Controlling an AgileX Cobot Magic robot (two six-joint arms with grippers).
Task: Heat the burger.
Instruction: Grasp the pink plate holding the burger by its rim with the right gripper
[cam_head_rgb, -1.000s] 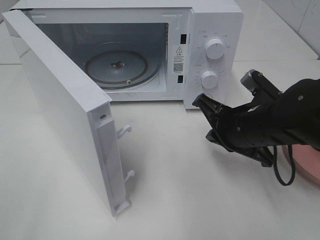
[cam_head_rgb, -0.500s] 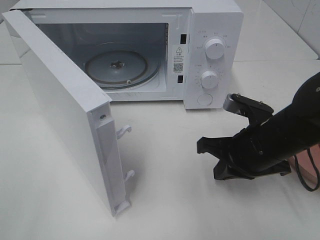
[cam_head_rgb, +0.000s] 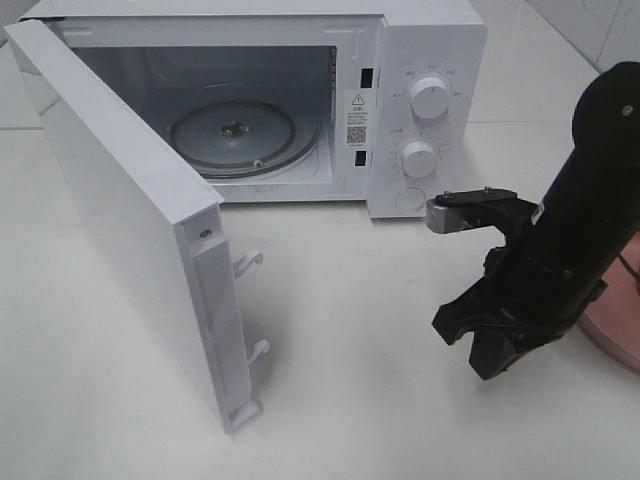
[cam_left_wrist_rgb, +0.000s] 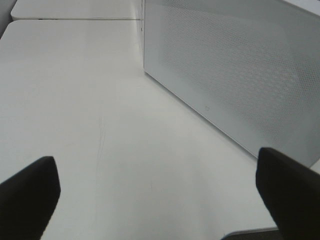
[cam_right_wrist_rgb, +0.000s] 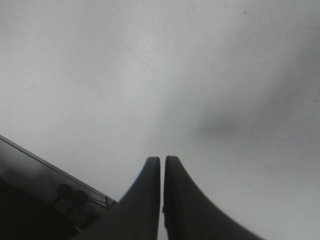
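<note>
The burger is out of view in every frame. My right gripper (cam_head_rgb: 480, 345) hangs pointing down over the white table, in front of the microwave's control panel (cam_head_rgb: 420, 100) and to its right. In the right wrist view its two dark fingertips (cam_right_wrist_rgb: 162, 162) sit nearly together with nothing between them, so it is shut and empty. My left gripper (cam_left_wrist_rgb: 155, 195) is open, its black fingers (cam_left_wrist_rgb: 30, 190) wide apart above bare table, beside the microwave's perforated white wall (cam_left_wrist_rgb: 235, 75). The left arm does not show in the exterior view.
The microwave door (cam_head_rgb: 130, 220) stands swung wide open to the left, with latch hooks on its edge. Inside lies the bare glass turntable (cam_head_rgb: 235, 130). A pink plate's rim (cam_head_rgb: 615, 325) peeks out behind the right arm at the right edge.
The right arm has drawn back from the microwave's front, moved down and to the right, and turned its shut gripper to point down at the table. The door has not moved.
</note>
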